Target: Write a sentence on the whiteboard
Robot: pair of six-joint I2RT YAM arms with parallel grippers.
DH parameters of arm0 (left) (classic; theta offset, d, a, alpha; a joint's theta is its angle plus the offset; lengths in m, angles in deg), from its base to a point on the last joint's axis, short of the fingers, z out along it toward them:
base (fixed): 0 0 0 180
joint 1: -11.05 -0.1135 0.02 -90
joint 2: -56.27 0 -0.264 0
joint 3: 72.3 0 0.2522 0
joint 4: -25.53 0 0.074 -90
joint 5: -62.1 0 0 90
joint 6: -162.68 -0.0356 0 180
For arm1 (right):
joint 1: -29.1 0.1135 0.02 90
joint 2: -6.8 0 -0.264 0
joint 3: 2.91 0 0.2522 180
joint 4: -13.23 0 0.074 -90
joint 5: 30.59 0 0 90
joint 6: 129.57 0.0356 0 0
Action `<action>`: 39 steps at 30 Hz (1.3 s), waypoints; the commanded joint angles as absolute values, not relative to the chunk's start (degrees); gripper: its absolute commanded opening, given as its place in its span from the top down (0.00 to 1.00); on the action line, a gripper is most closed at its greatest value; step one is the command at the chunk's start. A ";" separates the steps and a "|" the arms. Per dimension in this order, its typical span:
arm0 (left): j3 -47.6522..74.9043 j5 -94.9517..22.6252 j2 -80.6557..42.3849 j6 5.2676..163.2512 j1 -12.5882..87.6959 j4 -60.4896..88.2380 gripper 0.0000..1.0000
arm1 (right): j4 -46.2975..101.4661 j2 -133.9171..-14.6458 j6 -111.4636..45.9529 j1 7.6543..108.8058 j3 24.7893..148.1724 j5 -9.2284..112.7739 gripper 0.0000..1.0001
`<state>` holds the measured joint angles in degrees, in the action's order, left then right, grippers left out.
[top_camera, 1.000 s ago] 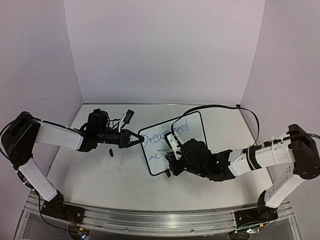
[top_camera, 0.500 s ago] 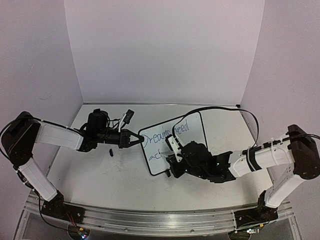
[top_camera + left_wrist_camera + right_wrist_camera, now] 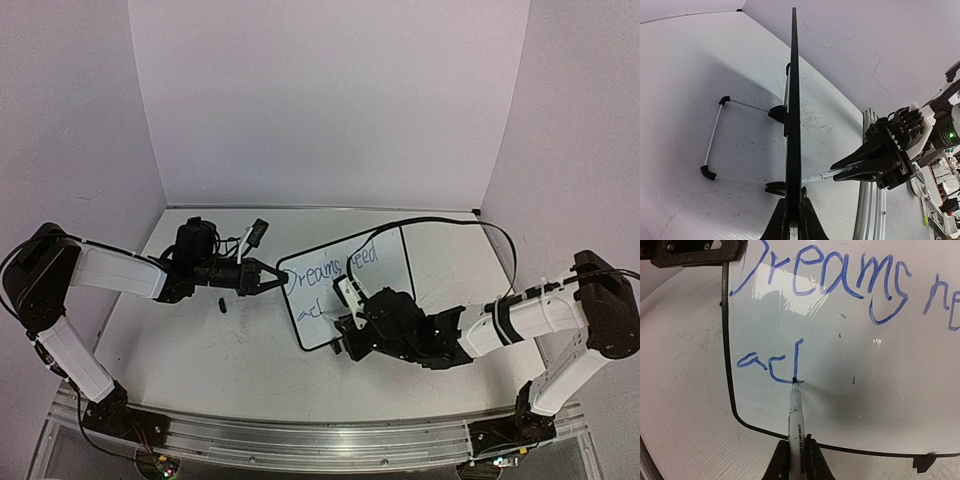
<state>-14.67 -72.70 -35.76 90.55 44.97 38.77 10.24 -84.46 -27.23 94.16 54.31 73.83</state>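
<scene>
The whiteboard stands tilted on the table, edge-on in the left wrist view. My left gripper is shut on its left edge. The sentence reads "Dreams ne..." in blue, and below it a second line reads "ac" with a tall upright stroke. My right gripper is shut on a white marker, whose tip touches the board at the foot of that stroke. The left wrist view shows the marker reaching the board's face from the right gripper.
A small black cap lies on the table left of the board. A black-and-white camera is mounted on the left wrist. The board's wire stand sticks out behind it. An aluminium rail runs along the near edge.
The right gripper has moved slightly toward the near edge with the marker, adding an upright stroke after "ac". The left gripper and the board have not moved.
</scene>
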 commanded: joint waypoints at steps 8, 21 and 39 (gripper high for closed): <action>-13.31 -72.46 -36.46 88.17 44.98 36.54 1.00 | 7.19 -77.51 -28.93 93.83 51.60 75.22 1.00; -13.05 -72.54 -36.35 88.24 44.99 36.50 1.00 | 6.69 -83.28 -30.66 93.87 56.90 72.37 1.00; -13.51 -72.46 -35.48 88.04 44.99 36.20 1.00 | 10.73 -82.82 -26.18 93.87 56.20 81.50 1.00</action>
<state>-14.62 -72.74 -35.76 90.44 44.97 38.69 9.10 -84.91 -28.34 94.26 56.28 75.47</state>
